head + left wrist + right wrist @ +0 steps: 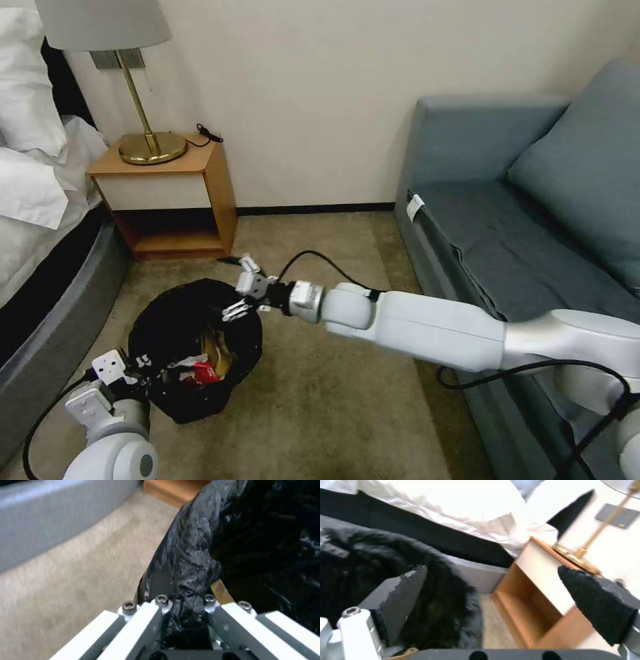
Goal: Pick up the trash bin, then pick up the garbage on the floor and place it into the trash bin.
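Trash bin (193, 347) sits low on the carpet left of centre, near the bed, black liner crinkled, red packet (200, 373) and gold wrapper (220, 350) inside. Right gripper (241, 293) hovers over its far right rim, jaws wide, nothing held. Left gripper (137, 373) at near left rim, jaws pinched on bin's liner edge

left gripper (137, 373): low, jaws clamped | right gripper (241, 293): arm outstretched, jaws spread

Open carpet (320, 400) between sofa (467, 220) and trash bin (193, 347); nightstand (167, 193) seemingly close behind.
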`<state>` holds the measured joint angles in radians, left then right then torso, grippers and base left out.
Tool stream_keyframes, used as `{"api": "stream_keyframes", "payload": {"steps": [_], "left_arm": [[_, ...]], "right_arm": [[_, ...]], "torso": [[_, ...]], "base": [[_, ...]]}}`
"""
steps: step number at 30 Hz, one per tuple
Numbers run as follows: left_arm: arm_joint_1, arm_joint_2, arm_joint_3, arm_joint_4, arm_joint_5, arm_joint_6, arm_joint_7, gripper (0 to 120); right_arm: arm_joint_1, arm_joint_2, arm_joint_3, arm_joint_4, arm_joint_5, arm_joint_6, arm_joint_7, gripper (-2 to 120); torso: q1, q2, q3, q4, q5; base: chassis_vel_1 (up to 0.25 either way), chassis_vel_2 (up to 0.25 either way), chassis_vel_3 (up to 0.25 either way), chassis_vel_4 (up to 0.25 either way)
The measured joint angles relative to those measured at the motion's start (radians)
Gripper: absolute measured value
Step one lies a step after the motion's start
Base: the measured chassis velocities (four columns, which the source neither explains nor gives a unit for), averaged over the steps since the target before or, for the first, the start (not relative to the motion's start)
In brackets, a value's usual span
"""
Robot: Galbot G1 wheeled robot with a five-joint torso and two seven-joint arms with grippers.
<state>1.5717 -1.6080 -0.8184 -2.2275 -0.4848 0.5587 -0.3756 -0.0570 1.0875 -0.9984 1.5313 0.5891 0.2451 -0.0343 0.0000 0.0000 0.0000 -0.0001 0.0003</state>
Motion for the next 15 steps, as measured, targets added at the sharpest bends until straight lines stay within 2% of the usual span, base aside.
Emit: {"api": "stream_keyframes", "payload": {"steps": [4,11,15], "left_arm": [[-0.019,0.0,-0.018,0.036,-0.09,0.041,-0.034,3],[-0.031,0.0,-0.028,0.077,-0.133,0.055,-0.043,3],[-0.05,0.0,-0.041,0.141,-0.175,0.064,-0.057,3]], "right_arm": [[-0.022,-0.061,0.048,0.051,0.0,-0.007,0.005,100],[-0.038,-0.095,0.078,0.08,0.0,-0.011,0.005,100],[-0.066,-0.149,0.121,0.119,-0.001,-0.012,0.005,100]], "torso": [[0.0,0.0,0.0,0.0001,0.0],[0.0,0.0,0.0,0.0001,-0.0003],[0.0,0.0,0.0,0.0004,-0.0002]], "base": [[0.0,0.0,0.0,0.0],[0.0,0.0,0.0,0.0],[0.0,0.0,0.0,0.0]]}}
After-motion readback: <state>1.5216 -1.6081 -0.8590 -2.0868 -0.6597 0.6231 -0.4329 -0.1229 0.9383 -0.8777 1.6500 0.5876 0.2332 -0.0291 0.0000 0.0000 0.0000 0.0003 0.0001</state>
